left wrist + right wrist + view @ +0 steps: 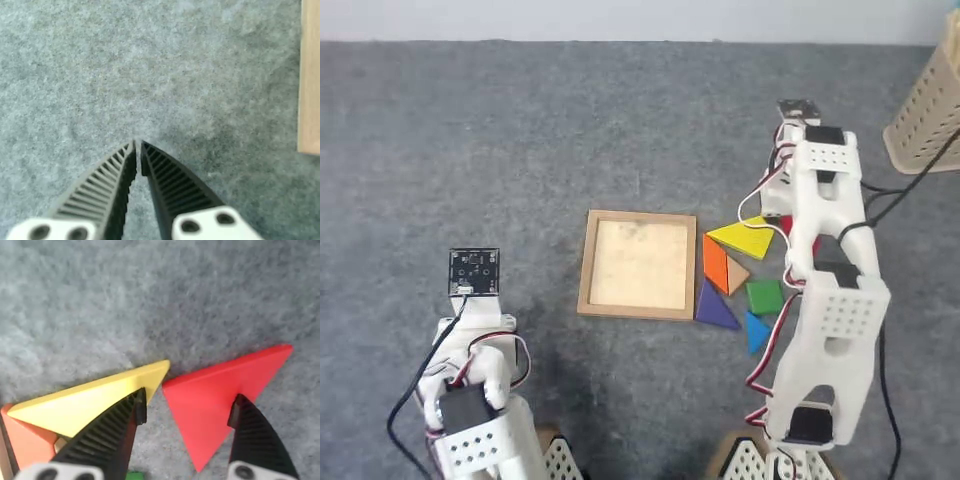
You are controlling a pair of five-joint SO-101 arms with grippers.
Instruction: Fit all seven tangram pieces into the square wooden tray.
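The square wooden tray [586,268] lies empty mid-table. To its right lie a yellow triangle [744,236], an orange piece [714,262], a small tan triangle [737,273], a green square [764,296], a purple triangle [714,308] and a blue triangle [756,330]. A red triangle [220,390] lies beside the yellow triangle [85,402], mostly under the right arm [825,300] in the high view. My right gripper [190,397] is open just above the red triangle, one fingertip [140,402] over the yellow one's edge. My left gripper [137,146] is shut over bare carpet, left of the tray's edge [310,75].
Grey carpet covers the table. A beige perforated stand [925,110] sits at the back right corner. The left arm [475,400] stays near the front left, well away from the pieces.
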